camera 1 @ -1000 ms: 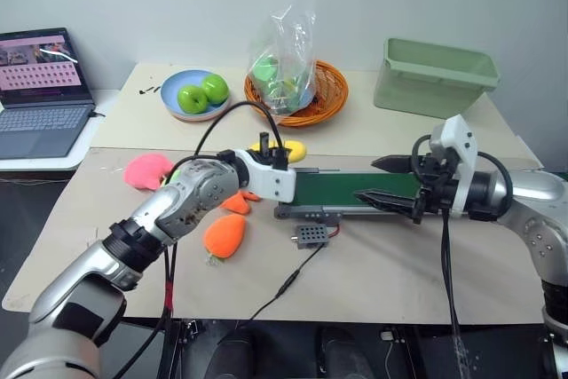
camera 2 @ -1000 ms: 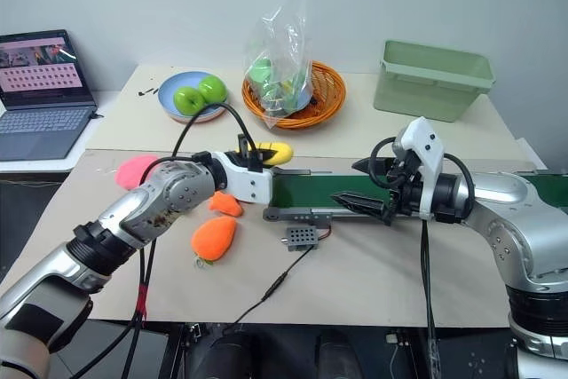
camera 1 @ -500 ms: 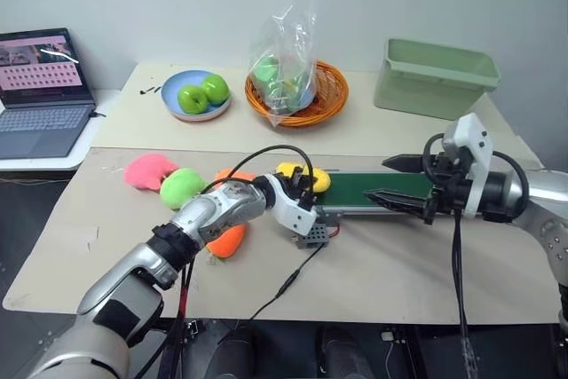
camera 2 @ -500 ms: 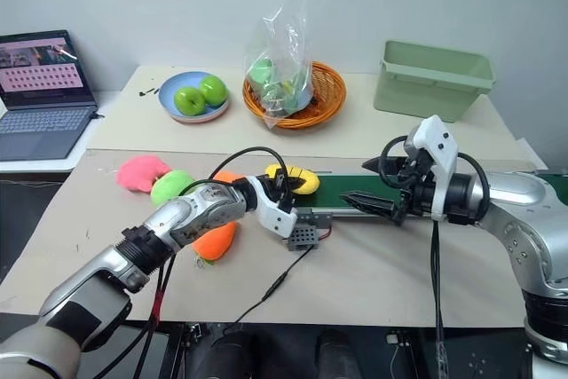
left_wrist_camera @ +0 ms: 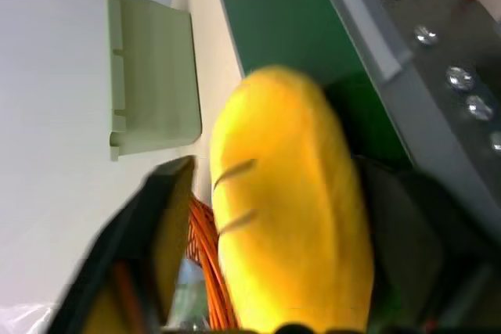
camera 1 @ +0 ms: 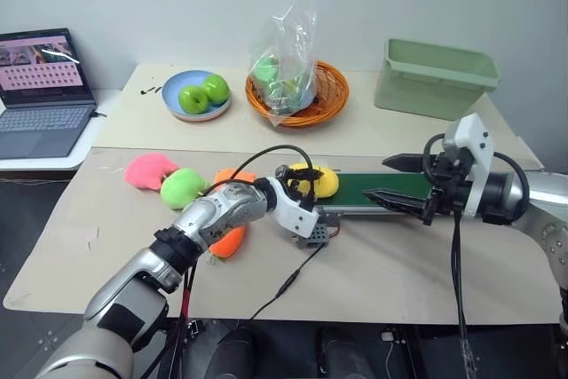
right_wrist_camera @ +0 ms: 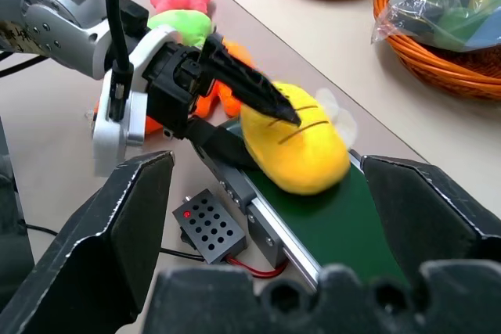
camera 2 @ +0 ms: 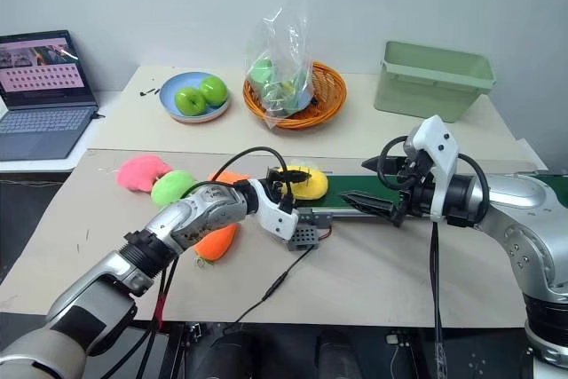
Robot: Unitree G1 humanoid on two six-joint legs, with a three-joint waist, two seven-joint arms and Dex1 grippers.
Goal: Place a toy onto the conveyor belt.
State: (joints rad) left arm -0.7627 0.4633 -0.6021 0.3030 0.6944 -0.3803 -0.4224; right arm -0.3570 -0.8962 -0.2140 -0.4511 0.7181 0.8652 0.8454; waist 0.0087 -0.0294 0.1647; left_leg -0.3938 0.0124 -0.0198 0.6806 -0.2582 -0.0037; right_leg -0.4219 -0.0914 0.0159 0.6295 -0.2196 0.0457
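Yellow lemon plush (right_wrist_camera: 296,148) lies on the conveyor belt (right_wrist_camera: 337,220) end, between the released left tool's (right_wrist_camera: 235,107) spread fingers, hiding 1. Right tool (camera 1: 386,179) open above the belt.

The toy (camera 2: 306,181) lies on the conveyor belt's (camera 2: 355,191) end, beside the left end effector (camera 2: 286,194).

The toy (right_wrist_camera: 296,150) is soft matt yellow cloth; the conveyor belt (camera 1: 382,188) is smooth matt green in a grey metal frame. The far basket (camera 1: 324,95) is woven wicker holding a glossy clear plastic bag (camera 1: 286,51), and the desk (camera 1: 399,264) wears matt beige paper-like covering
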